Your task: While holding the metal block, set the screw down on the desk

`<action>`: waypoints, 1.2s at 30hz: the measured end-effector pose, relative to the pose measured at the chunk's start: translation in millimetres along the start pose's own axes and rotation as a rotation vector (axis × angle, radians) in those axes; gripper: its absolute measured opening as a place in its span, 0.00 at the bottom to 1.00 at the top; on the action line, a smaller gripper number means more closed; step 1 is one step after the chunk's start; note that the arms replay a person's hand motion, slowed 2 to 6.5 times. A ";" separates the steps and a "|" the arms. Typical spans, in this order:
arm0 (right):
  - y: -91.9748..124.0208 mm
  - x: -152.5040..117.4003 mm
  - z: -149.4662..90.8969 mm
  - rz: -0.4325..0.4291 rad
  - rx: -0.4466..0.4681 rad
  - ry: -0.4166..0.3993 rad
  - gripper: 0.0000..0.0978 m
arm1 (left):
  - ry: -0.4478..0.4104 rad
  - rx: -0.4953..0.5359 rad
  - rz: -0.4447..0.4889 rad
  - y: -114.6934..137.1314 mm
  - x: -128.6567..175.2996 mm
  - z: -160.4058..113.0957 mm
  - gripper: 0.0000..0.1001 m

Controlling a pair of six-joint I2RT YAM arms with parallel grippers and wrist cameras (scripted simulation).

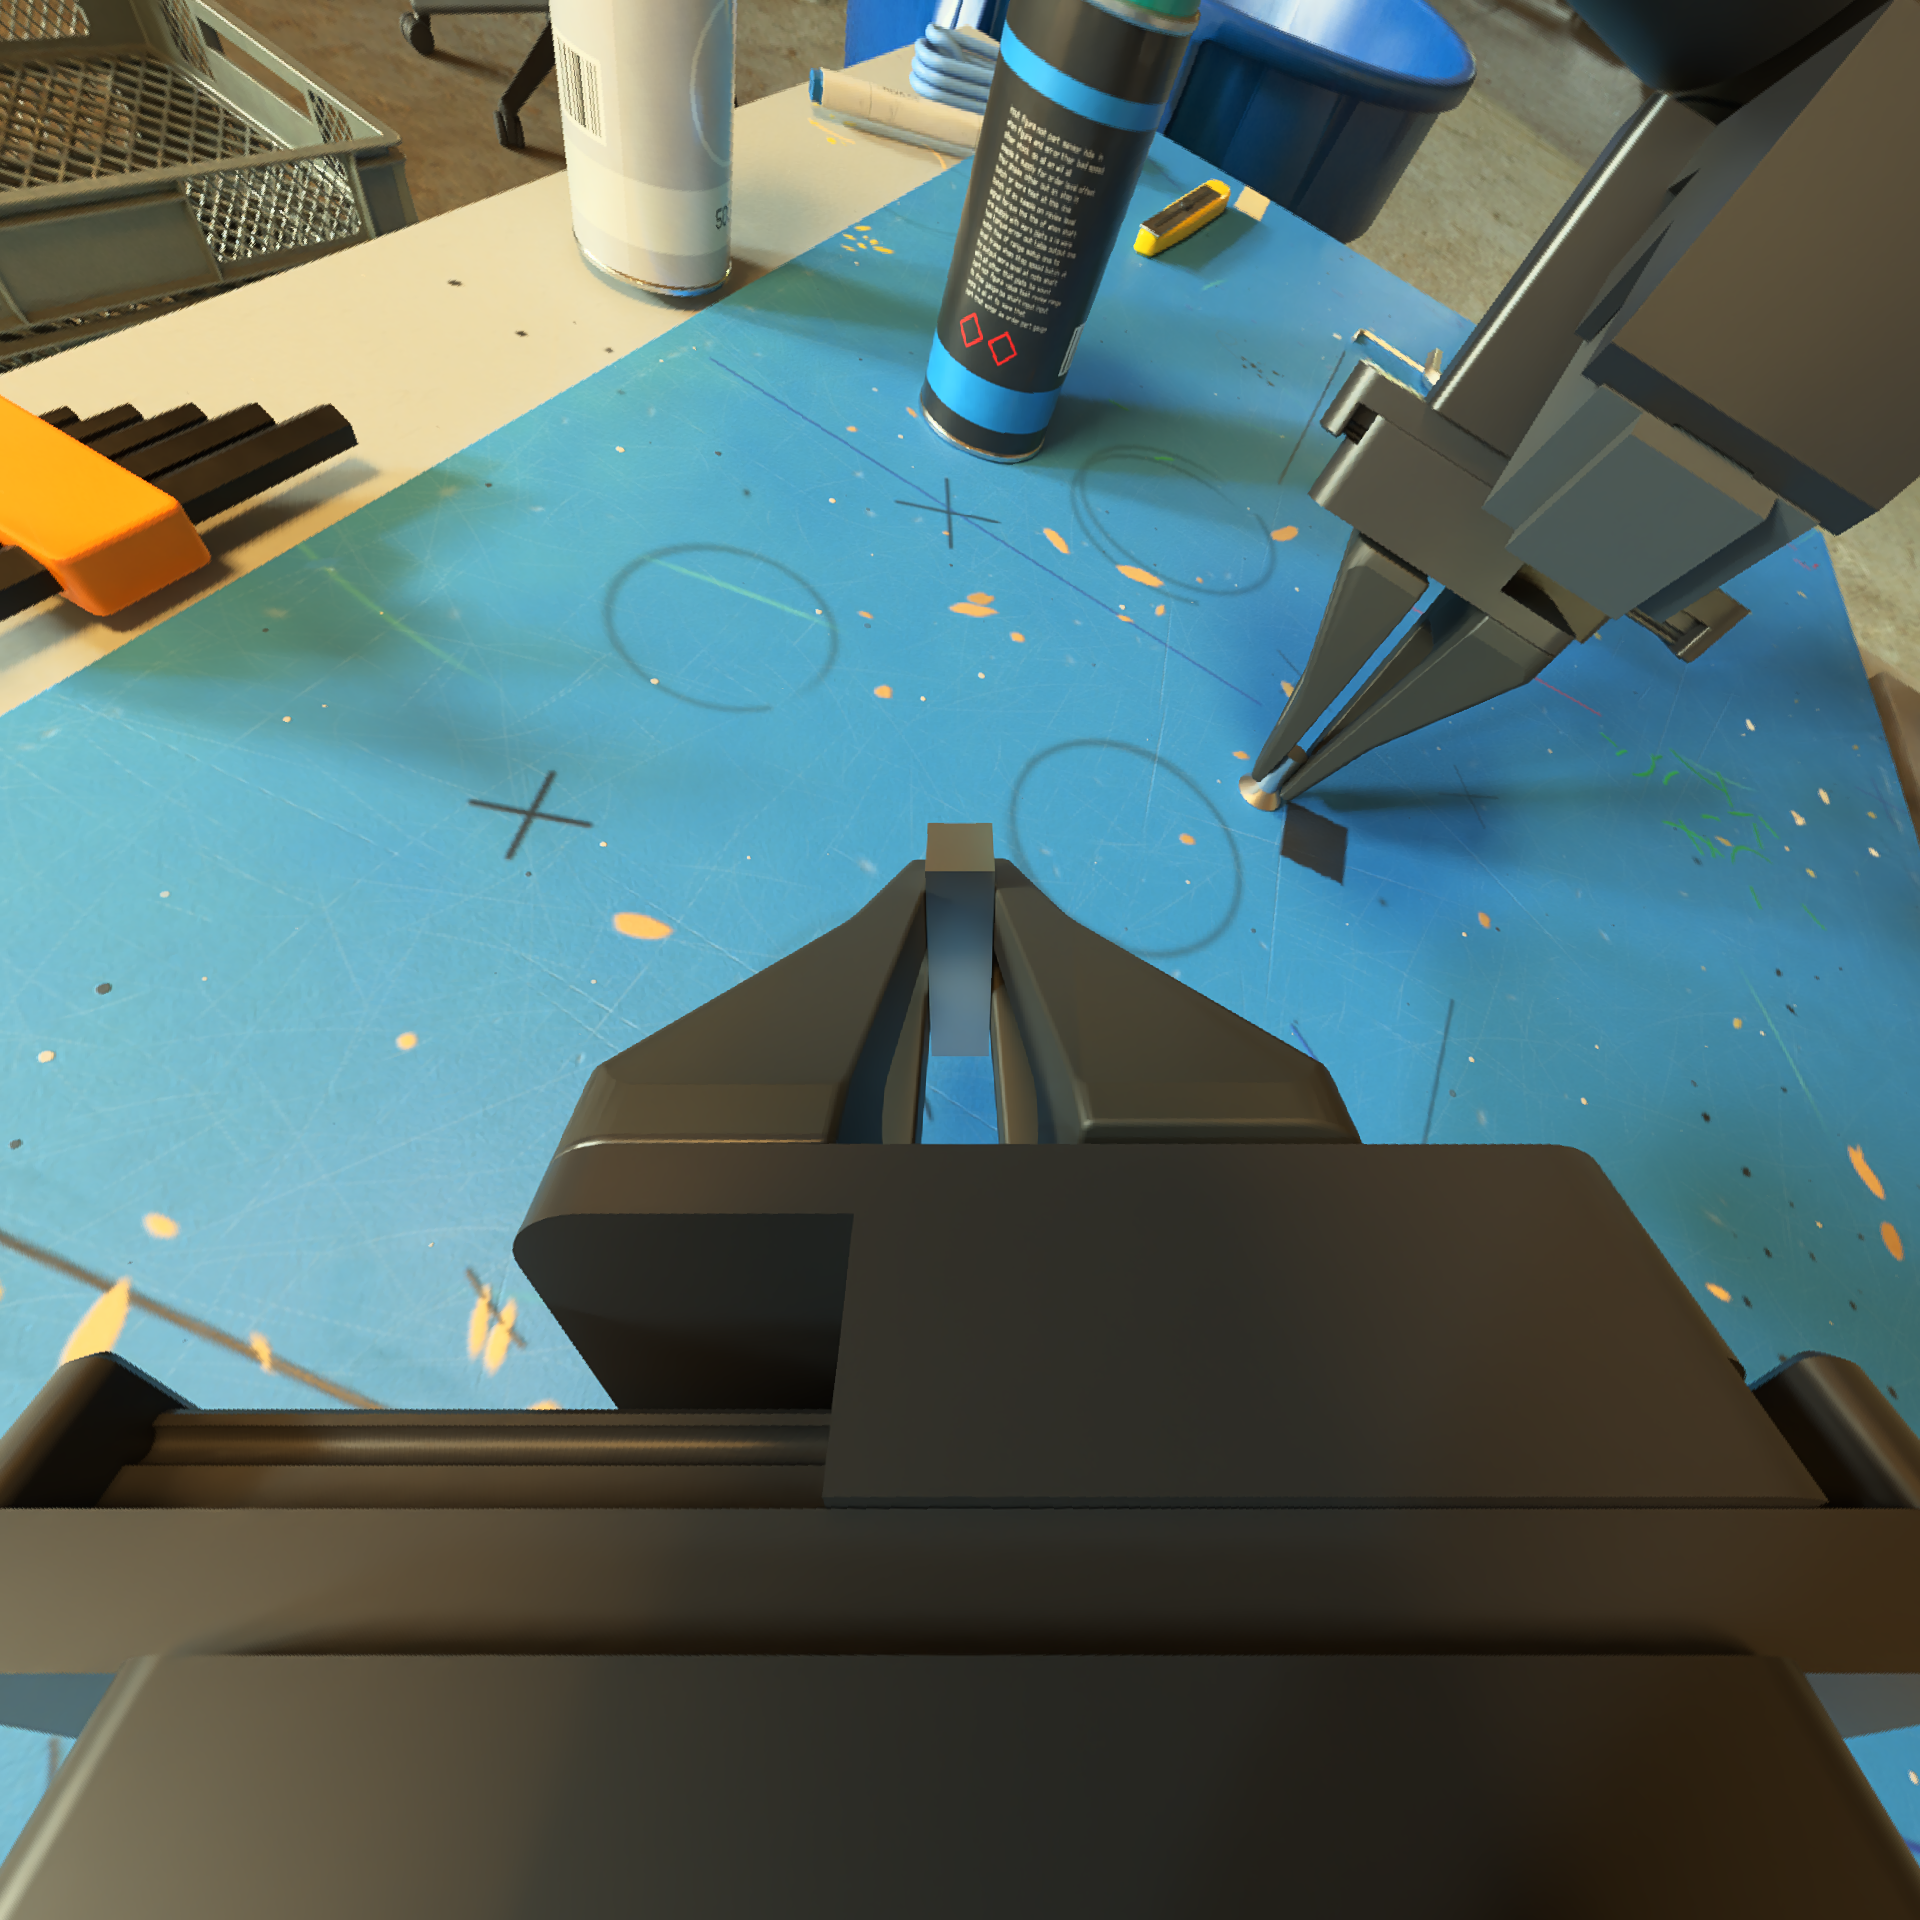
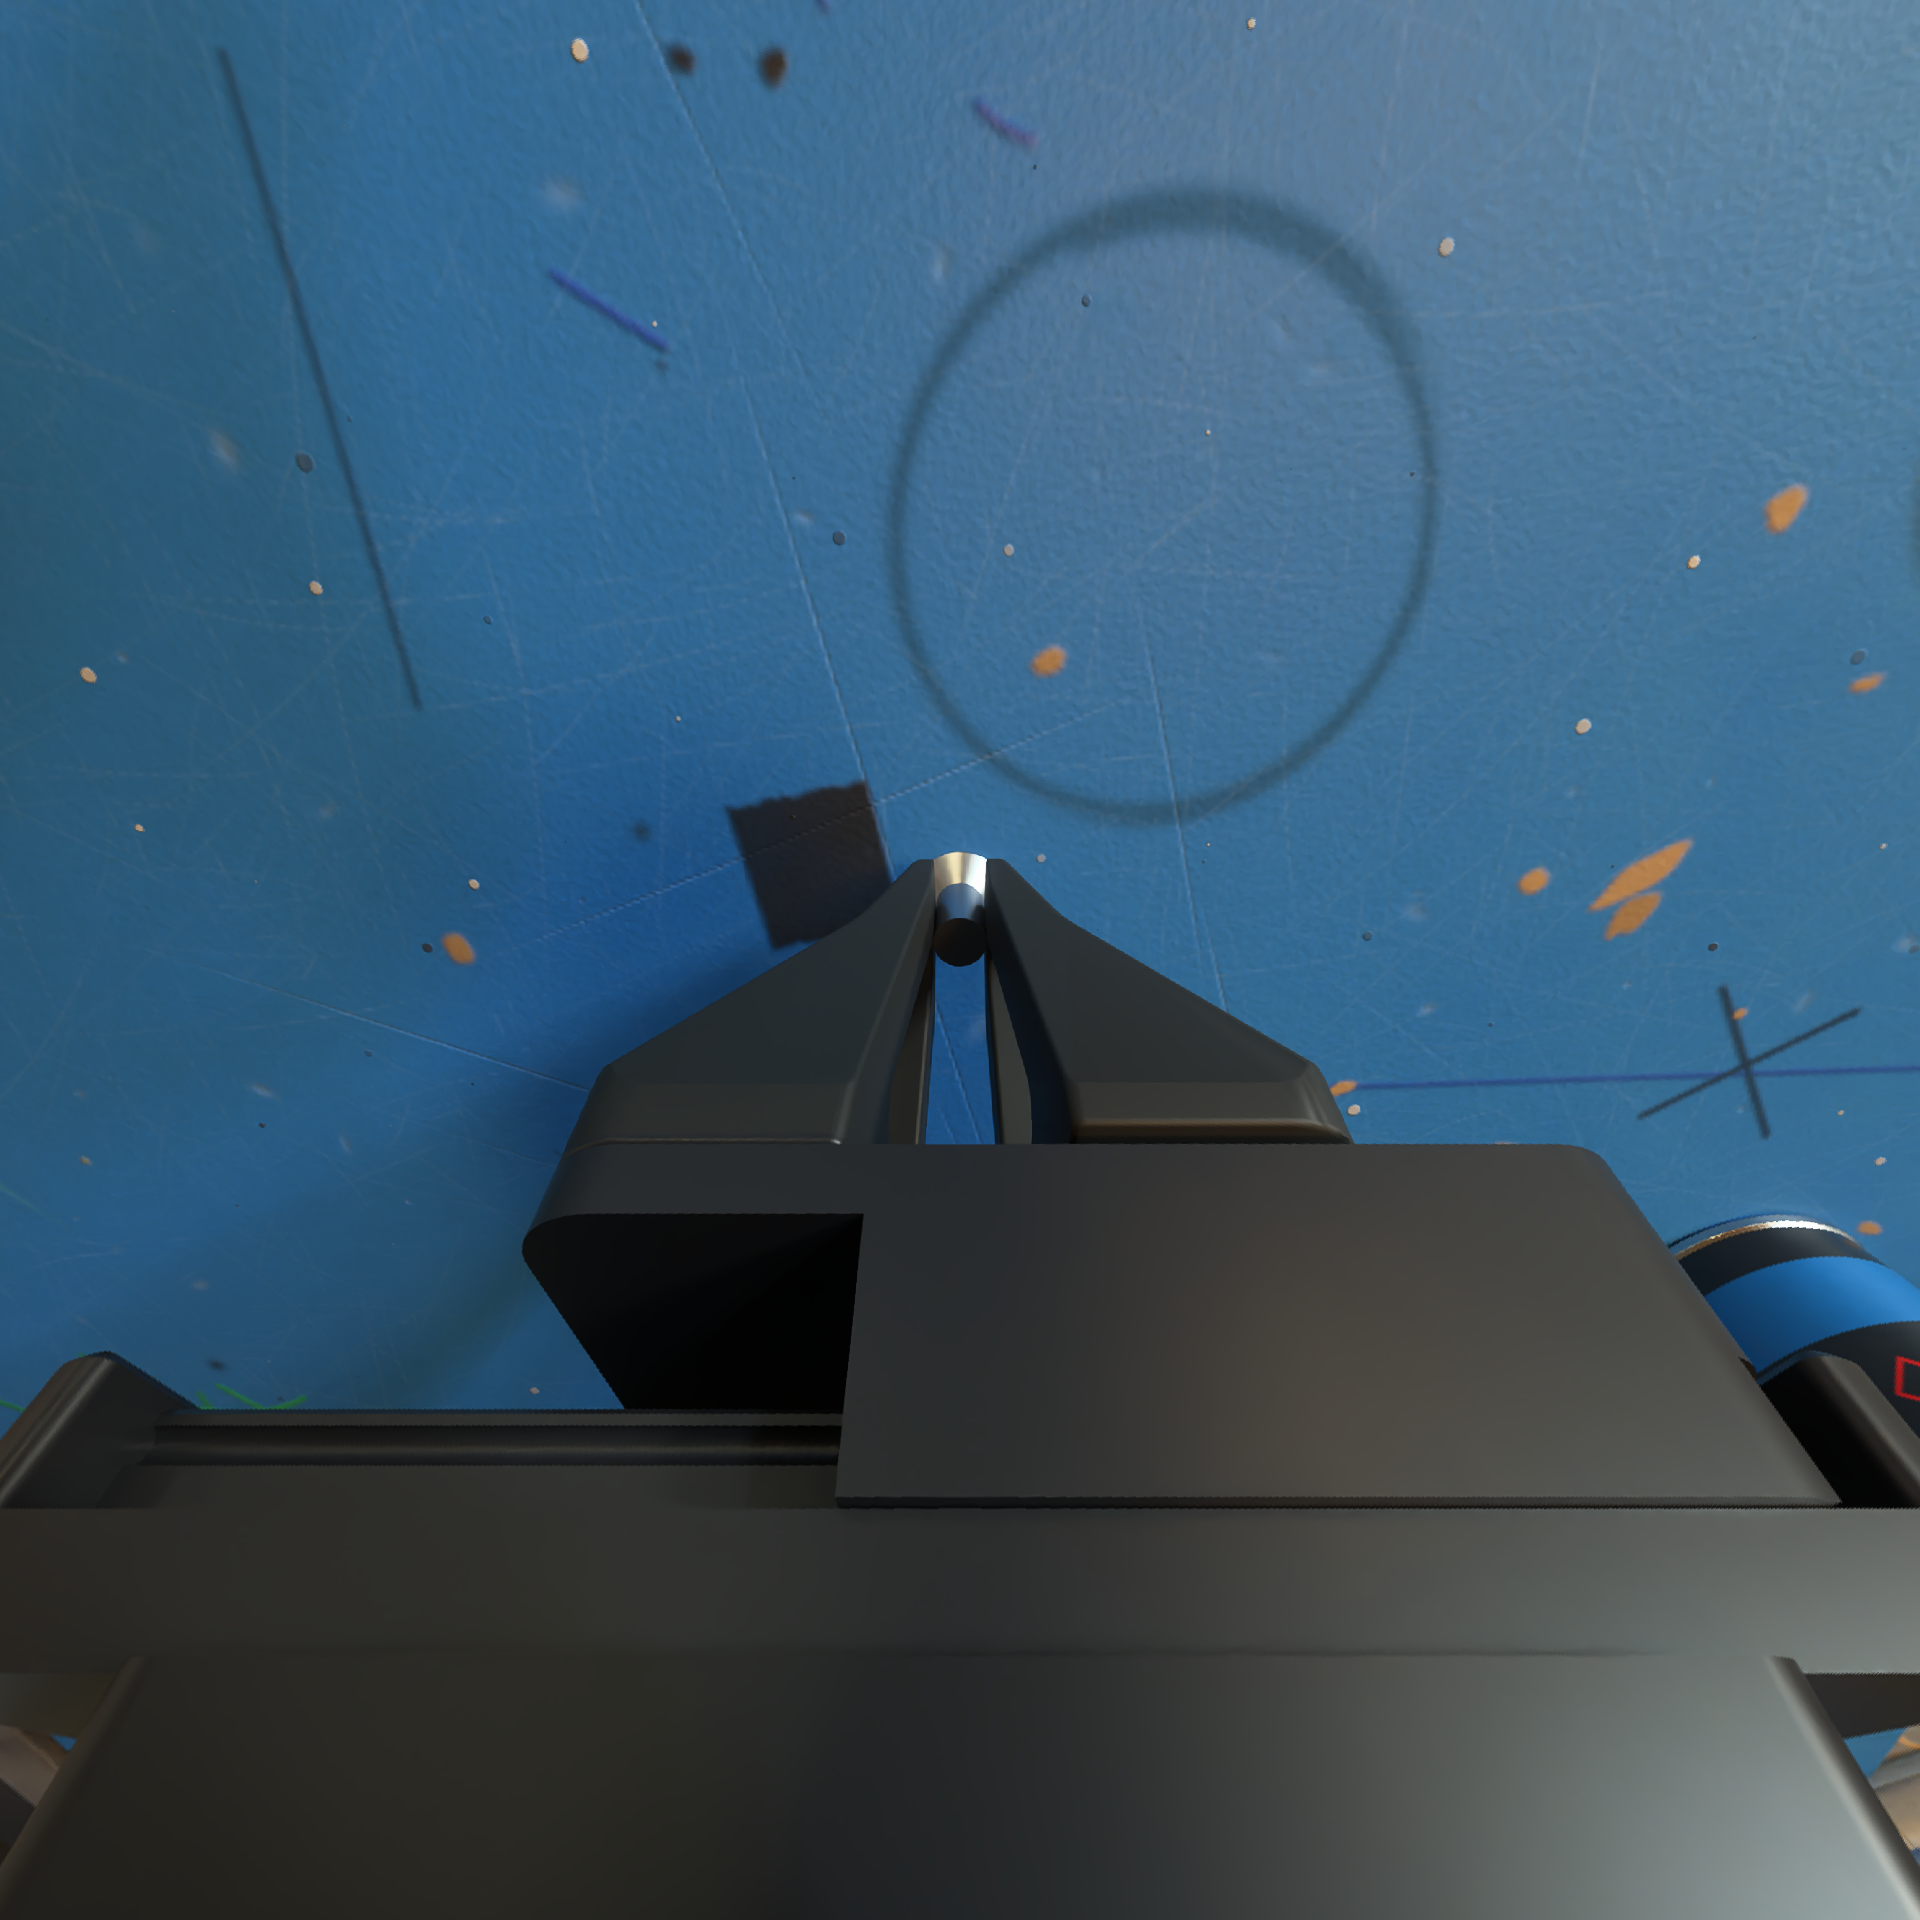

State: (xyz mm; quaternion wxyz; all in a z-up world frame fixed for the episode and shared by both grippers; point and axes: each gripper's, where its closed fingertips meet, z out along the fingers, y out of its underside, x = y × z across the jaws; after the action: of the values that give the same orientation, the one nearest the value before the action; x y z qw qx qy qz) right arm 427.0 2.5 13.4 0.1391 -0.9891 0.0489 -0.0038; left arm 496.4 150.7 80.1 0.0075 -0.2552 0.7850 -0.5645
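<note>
Left wrist view: nearest my lens, the left gripper (image 1: 959,883) pinches the metal block (image 1: 959,935), a slim grey bar clamped upright between the two dark fingers (image 1: 883,966) and held above the blue mat (image 1: 416,935), its top end poking just past the fingertips. Beyond it to the right, I see the right gripper (image 1: 1273,779) angled steeply down, its tips closed on the screw (image 1: 1260,793), whose bright head sits at the mat's surface, touching or very nearly so; I cannot tell which. A small dark square patch (image 1: 1314,842) lies just beside it, and a faint drawn circle (image 1: 1127,847) sits between the two grippers. Farther back stand a black and blue spray can (image 1: 1039,239) on the mat and a white can (image 1: 649,145) on the pale desk (image 1: 416,322) just off it. An orange-handled set of black hex keys (image 1: 125,499) lies at the left edge. A yellow utility knife (image 1: 1179,218), a blue tub (image 1: 1330,104) and a grey mesh crate (image 1: 177,145) sit at the far side.

Right wrist view: my right fingers (image 2: 894,997) press together on the screw (image 2: 959,914), its short dark shank gripped and its silver end at the tips, low over the mat (image 2: 416,520), with the dark patch (image 2: 810,862) just left and the circle (image 2: 1164,509) ahead
</note>
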 end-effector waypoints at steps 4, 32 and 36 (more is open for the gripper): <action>0.5 0.0 -0.1 -0.002 -0.001 0.002 0.08 | 0.002 -0.002 0.000 0.8 0.5 0.0 0.09; 1.2 -0.5 -1.9 -0.003 0.001 0.011 0.30 | 0.009 -0.012 0.004 2.2 3.0 0.8 0.09; -0.4 -0.6 -2.9 -0.005 0.009 0.012 0.29 | 0.010 -0.013 0.006 2.2 3.4 1.0 0.09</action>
State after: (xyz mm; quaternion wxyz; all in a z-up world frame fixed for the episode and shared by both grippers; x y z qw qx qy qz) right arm 426.4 2.2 16.3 0.1433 -0.9885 0.0474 -0.0101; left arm 492.9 149.0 78.7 0.0034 -0.2502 0.7893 -0.5607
